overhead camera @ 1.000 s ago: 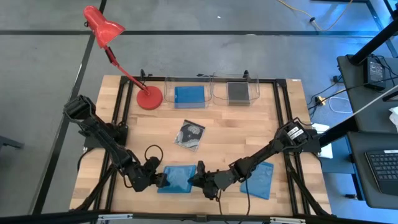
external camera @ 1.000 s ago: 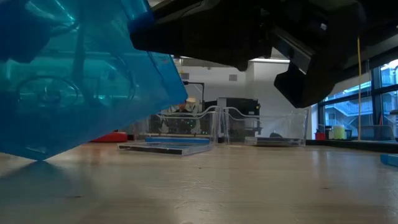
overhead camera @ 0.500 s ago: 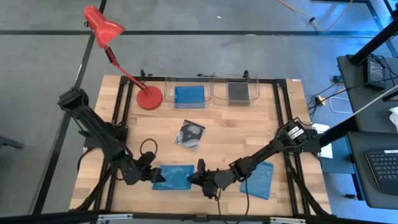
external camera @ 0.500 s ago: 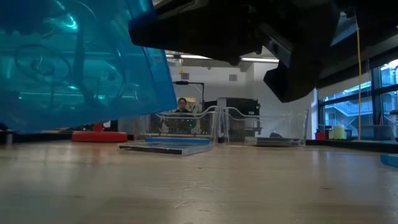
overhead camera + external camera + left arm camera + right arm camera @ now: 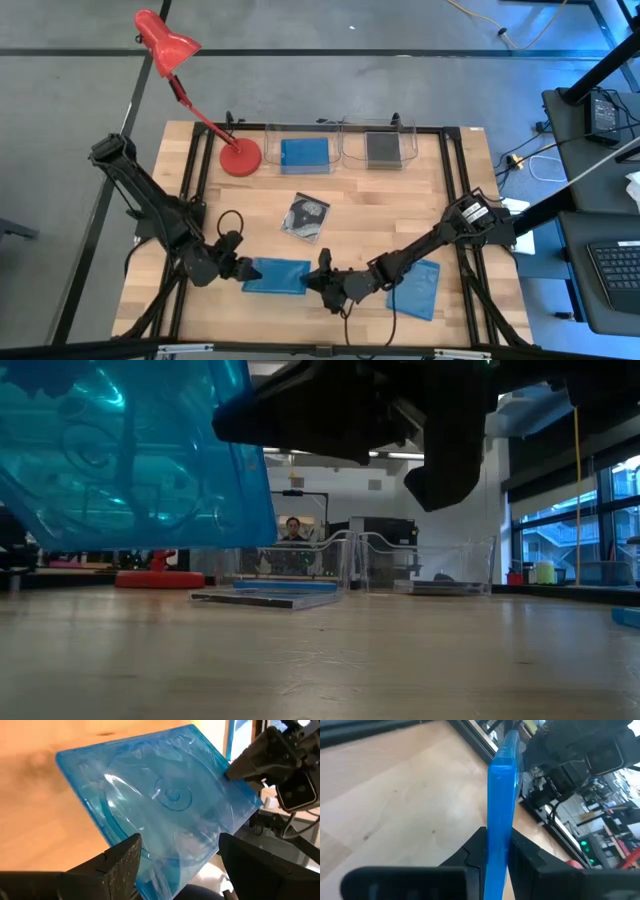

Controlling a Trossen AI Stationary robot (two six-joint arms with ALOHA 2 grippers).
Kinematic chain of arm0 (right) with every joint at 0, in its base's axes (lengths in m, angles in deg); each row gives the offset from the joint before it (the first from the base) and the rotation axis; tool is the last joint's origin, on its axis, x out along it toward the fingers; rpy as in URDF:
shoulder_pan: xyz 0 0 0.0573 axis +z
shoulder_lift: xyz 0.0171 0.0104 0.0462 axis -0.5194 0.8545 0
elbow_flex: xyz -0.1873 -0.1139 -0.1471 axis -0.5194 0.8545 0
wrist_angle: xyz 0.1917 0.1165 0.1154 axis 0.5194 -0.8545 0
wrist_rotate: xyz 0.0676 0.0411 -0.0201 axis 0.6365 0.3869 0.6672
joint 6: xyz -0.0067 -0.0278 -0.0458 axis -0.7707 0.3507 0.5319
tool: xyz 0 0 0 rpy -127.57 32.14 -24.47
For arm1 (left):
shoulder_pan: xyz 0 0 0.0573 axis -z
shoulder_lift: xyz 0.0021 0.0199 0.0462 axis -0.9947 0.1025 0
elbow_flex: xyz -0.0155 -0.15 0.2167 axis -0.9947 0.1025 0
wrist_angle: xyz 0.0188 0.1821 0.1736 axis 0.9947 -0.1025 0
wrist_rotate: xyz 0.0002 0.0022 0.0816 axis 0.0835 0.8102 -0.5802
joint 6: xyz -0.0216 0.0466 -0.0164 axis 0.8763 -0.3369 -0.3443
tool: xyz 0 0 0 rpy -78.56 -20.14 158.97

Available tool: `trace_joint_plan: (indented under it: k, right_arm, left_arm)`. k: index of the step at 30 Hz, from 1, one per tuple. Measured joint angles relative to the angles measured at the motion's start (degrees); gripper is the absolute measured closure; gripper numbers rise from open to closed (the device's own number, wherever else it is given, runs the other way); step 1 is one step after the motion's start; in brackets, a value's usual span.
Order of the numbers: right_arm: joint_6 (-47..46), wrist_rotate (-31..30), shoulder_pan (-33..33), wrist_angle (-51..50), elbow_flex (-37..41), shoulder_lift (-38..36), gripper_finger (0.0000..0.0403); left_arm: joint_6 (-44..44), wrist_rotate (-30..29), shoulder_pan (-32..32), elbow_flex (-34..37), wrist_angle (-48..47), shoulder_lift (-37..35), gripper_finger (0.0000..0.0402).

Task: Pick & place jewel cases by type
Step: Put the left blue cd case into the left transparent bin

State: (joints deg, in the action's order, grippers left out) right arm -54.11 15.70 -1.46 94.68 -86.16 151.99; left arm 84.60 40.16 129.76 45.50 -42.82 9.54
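Wooden table (image 5: 350,205): right claw (image 5: 312,282) clamps blue jewel case (image 5: 277,276) edge, raised for transfer; left claw (image 5: 240,270) apart alongside.

You see a translucent blue plastic jewel case (image 5: 165,805), glossy with glare streaks, gripped in matt black plastic fingers (image 5: 522,857). The table (image 5: 350,235) is pale, smooth wood planks. At twelve o'clock, clear glossy plastic trays (image 5: 340,140); the lamp (image 5: 165,45) looks glossy red.

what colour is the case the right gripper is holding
Translucent blue jewel case, pinched by the right gripper; clearest in the left wrist view.
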Motion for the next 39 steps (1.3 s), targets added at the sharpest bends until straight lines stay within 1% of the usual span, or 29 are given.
trace_joint_plan:
  k: [2,5,9,13,15,17,21,27,29,32,34,36,39]
  right_arm:
    - [0.38,-0.06,0.01,-0.97,0.04,-0.37,0.0343]
    - [0.8,-1.9,0.08,-0.89,0.12,-1.46,0.0342]
    - [1.1,-4.62,-0.13,-1.0,0.0,-3.08,0.0343]
    - [4.05,-9.89,-0.55,-4.35,0.13,-5.35,0.0341]
    - [5.33,-11.59,-0.99,-6.37,0.13,-7.24,0.0341]
    - [6.09,-12.24,-1.62,-9.79,0.13,-9.25,0.034]
    - [7.12,-12.8,-2.64,-17.06,0.13,-13.91,0.034]
    - [7.0,-13.14,-4.25,-27.58,0.11,-20.45,0.0339]
    - [6.81,-13.97,-4.83,-30.04,0.11,-22.46,0.0339]
    - [6.74,-15.73,-5.85,-32.01,0.02,-25.56,0.0339]
    - [6.63,-16.09,-6.54,-32.02,0.02,-27.72,0.0339]
    - [4.99,-15.87,-7.43,-32.01,0.02,-30.53,0.0339]
    - [-1.68,-15.79,-9.47,-31.03,0.01,-34.71,0.0339]
  left_arm:
    - [0.15,-1.26,-0.08,-0.23,-1.2,-0.2,0.0142]
    - [0.21,-3.36,-0.11,-0.3,-4.12,-0.22,0.0142]
    - [0.24,-6.8,-0.04,-0.27,-5.51,-0.19,0.0142]
    - [0.29,-8.32,-0.07,-0.26,-5.66,-0.17,0.0142]
    - [0.26,-8.61,-0.08,-0.26,-5.65,-0.19,0.0142]
    - [0.27,-8.46,-0.06,-0.22,-6.05,-0.19,0.0142]
    - [-0.8,-11.04,-0.09,-0.15,-6.04,-0.19,0.0142]
    - [-4.05,-20.91,0.19,-0.12,-6.64,-1.71,0.0142]
    - [-6.7,-25.99,0.64,-0.1,-6.51,-2.76,0.0142]
    - [-11.15,-36.01,1.38,-0.08,-4.9,-4.58,0.0142]
    - [-13.81,-40.39,1.56,-0.08,-3.85,-5.39,0.0142]
    - [-16.49,-42.82,1.46,-0.08,-2.31,-6.01,0.0142]
    - [-19.2,-44.46,0.95,-0.08,-1.25,-6.16,0.0142]
